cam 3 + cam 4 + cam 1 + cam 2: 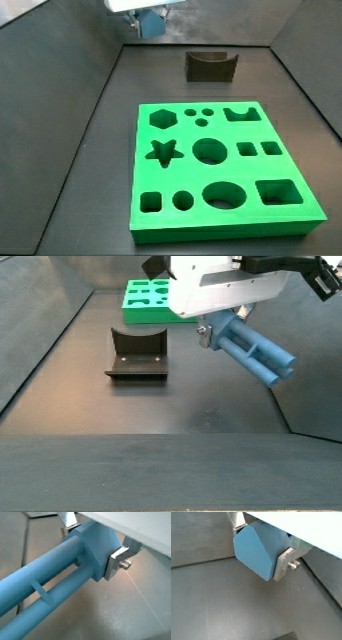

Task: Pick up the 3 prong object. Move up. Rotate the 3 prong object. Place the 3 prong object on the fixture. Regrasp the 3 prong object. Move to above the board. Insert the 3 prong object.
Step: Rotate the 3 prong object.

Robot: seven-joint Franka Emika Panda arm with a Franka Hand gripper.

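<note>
Blue 3 prong object (pixel 254 349) (ridged, tilted) hangs pinched in gripper (pixel 264 543) jaws.

Even, soft light; faint sheen on the dark floor (pixel 133 607); gripper (pixel 264 549) close-ups slightly soft, side views sharp, shadows weak

The floor (pixel 80 190) was a flat, dark grey matte sheet, faintly scratched and speckled in both wrist views. Grey panel walls (pixel 34 311) rose around it, sloping outward; in a side view the seam between wall and floor ran as a straight line. Soft, even light fell from above, leaving pale sheen on the floor. The gripper (pixel 221 318) hung above the floor near one wall.
</note>
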